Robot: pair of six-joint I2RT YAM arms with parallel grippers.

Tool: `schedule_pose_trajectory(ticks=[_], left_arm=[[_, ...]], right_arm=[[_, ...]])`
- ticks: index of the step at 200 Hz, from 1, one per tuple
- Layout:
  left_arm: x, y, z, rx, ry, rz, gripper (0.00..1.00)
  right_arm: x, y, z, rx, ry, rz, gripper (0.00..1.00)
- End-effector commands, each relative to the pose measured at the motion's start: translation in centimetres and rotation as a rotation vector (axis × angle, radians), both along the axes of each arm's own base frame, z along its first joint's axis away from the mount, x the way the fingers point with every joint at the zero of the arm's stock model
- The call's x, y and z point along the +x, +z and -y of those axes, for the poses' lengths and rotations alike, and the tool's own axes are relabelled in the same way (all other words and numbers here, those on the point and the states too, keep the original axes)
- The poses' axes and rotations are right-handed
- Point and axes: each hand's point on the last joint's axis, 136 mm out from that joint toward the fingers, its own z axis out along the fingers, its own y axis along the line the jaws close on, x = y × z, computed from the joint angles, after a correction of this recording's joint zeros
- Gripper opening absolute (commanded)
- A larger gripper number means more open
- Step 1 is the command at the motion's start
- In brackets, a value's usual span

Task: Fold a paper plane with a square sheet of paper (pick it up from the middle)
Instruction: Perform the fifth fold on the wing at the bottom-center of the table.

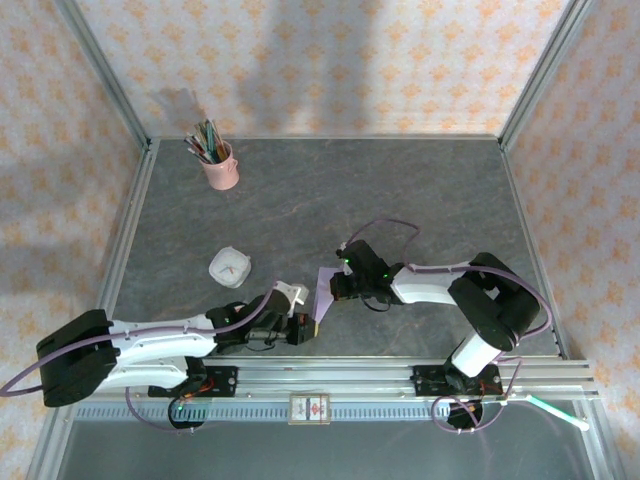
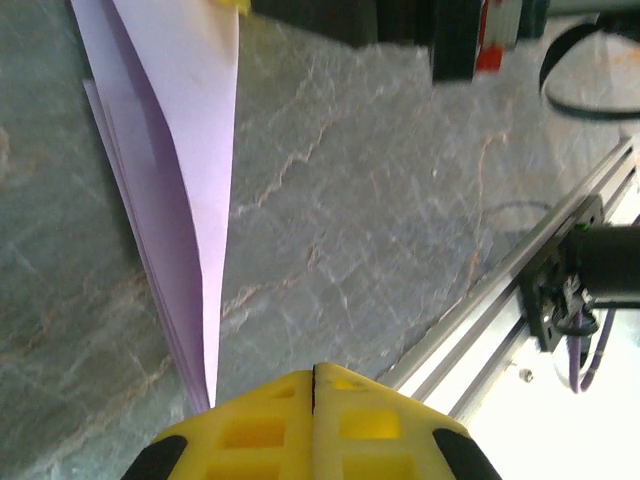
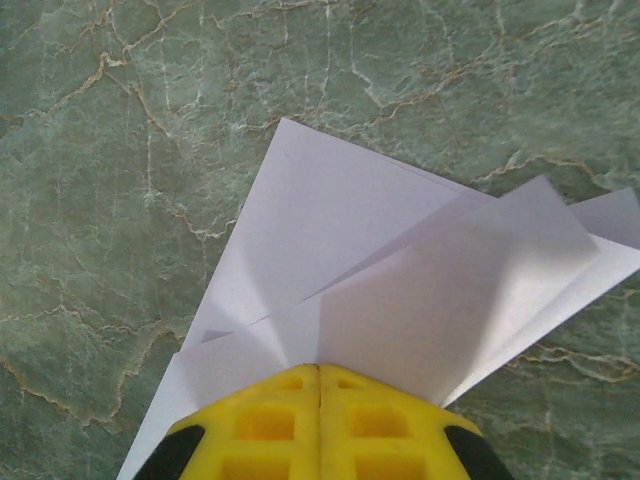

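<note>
Closest in the right wrist view, the right hand [image 3: 318, 378] has its yellow fingers pressed flat together, with the light purple folded-paper paper plane [image 3: 330, 250] pinched at its wide end. Its long axis runs across in front of the fingers over the green-grey marbled table [image 3: 100, 150], with the sharp nose out of view at the lower left. Several overlapping layers fan off to the right, and the fingers cover the part inside the grip.

In the left wrist view, the left hand [image 2: 315, 378] is nearly closed, with nothing showing at the seam. The plane [image 2: 190, 150] appears nearly edge-on as a long blade that narrows to a tip just left of the fingers. Whether the tip touches them cannot be told, and the frame's top cuts off its far end.

From above, the plane [image 1: 326, 288] sits between the two hands [image 1: 303, 325] [image 1: 340, 285], near the table's front middle, close to the aluminium rail [image 1: 400, 372]. Its folds are too small to read there.

A pink cup of pens [image 1: 220, 165] stands far back left, and a small white container [image 1: 229, 267] lies left of the plane. Bare tabletop spreads behind and to the right, up to the metal-framed walls.
</note>
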Motion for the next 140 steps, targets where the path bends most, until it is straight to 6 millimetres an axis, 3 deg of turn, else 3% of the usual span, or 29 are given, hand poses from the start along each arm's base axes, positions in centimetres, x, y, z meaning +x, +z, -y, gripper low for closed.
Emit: schedule_pose_trajectory(ticks=[1, 43, 140], left_arm=[[1.5, 1.6, 1.2, -0.045, 0.028, 0.018, 0.04], [3.0, 0.0, 2.4, 0.039, 0.008, 0.02, 0.04], [3.2, -5.0, -0.2, 0.153, 0.035, -0.04, 0.03]], right_arm=[[-2.5, -5.5, 5.2, -0.245, -0.059, -0.123, 0.04], [-2.4, -5.4, 5.1, -0.246, -0.054, -0.123, 0.04], [-2.4, -5.4, 5.1, -0.246, -0.054, -0.123, 0.05]])
